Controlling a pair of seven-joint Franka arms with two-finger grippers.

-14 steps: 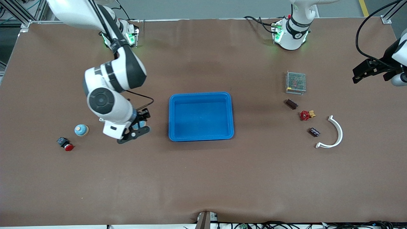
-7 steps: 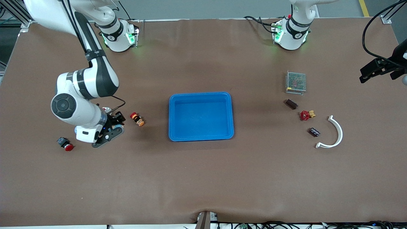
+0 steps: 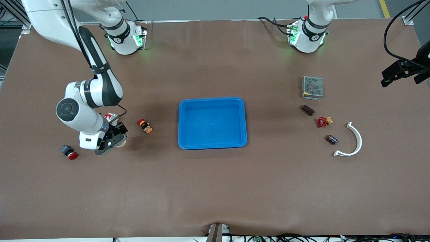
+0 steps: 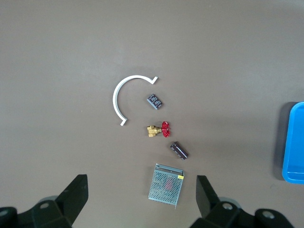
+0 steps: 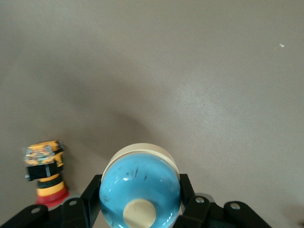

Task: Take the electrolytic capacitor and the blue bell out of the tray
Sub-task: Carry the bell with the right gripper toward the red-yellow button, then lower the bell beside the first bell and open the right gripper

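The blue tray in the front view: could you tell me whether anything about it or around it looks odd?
Nothing looks damaged or spilled. The blue tray sits empty, and the right pincer is shut on the blue bell, outside the tray.

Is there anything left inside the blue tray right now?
No, in the front view the tray shows only its bare blue floor, while the blue bell sits in the right gripper.

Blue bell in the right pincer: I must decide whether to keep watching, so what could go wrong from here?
1. The right pincer grips the blue bell on its rounded dome, so it may slip or roll when released.
2. The yellow-and-red button lies beside it on the table; a sideways move could knock it.
3. The left pincer waits open above the capacitors, no risk there.
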